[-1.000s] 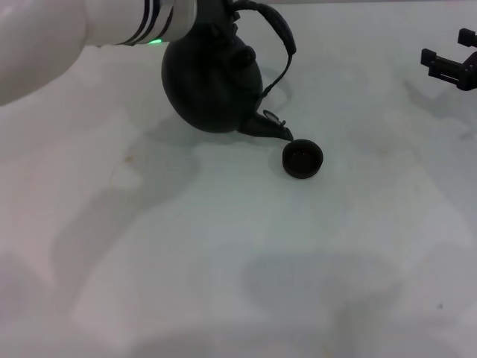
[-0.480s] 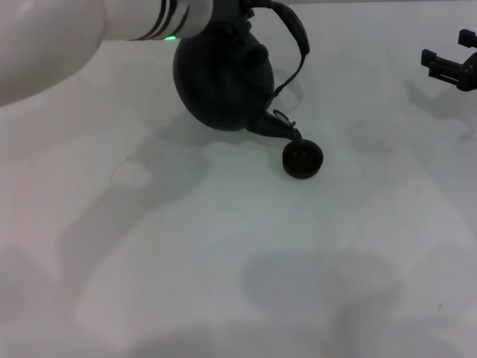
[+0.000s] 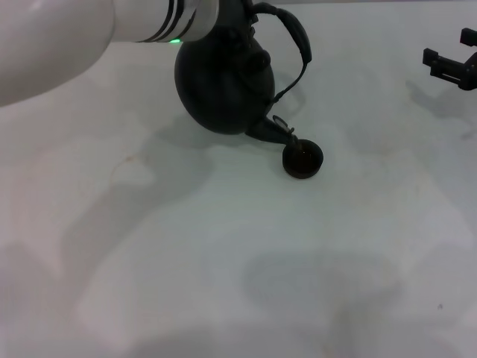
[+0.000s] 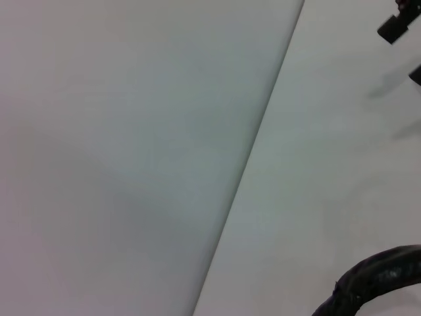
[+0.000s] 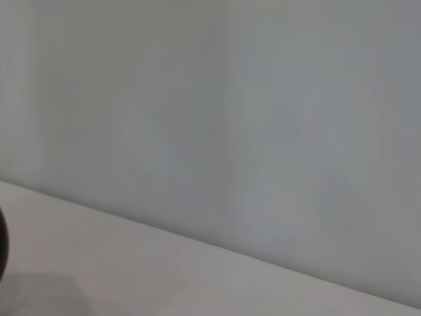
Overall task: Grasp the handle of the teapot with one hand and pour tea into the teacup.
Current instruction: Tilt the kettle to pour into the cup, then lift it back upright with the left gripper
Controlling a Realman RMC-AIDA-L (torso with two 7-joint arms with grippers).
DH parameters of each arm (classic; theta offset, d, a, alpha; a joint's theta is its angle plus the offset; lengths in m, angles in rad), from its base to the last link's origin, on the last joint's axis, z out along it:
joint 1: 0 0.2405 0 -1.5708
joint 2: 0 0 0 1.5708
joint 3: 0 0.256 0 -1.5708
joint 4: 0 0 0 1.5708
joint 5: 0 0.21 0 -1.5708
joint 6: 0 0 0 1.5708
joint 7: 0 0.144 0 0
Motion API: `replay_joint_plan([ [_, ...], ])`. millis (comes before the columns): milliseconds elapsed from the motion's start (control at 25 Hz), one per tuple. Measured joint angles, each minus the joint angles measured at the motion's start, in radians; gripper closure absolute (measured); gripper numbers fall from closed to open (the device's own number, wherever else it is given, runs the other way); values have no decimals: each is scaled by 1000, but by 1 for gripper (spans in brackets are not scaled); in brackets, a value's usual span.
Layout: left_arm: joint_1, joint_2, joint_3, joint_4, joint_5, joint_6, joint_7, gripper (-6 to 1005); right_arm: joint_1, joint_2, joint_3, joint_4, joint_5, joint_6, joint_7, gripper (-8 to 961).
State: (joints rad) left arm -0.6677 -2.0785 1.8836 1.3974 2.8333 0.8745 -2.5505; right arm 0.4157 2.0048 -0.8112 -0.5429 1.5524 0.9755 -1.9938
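Note:
The round matte-black teapot (image 3: 220, 86) hangs tilted above the table at the back centre. Its spout (image 3: 276, 133) points down and to the right, with the tip just over the rim of the small dark teacup (image 3: 303, 160). The arched black handle (image 3: 294, 33) curves over the pot's right side, and a piece of the handle (image 4: 375, 283) also shows in the left wrist view. My left gripper (image 3: 237, 11) sits at the top of the pot, shut on the handle and mostly hidden by the white arm. My right gripper (image 3: 451, 60) stays open at the far right.
The white table (image 3: 238, 253) runs to a pale wall at the back. My left arm (image 3: 67, 33) covers the back left corner. The right gripper (image 4: 396, 25) appears far off in the left wrist view.
The teapot has moved a little to the right and tipped further, bringing the spout tip down to the teacup's rim. The right arm and the cup have not moved.

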Motion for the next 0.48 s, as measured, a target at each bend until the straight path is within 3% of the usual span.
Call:
replay_joint_plan([
  [480,-25,1,-7,-10,0,29,16,878,-1,0,4,0,5,0,-13,109],
])
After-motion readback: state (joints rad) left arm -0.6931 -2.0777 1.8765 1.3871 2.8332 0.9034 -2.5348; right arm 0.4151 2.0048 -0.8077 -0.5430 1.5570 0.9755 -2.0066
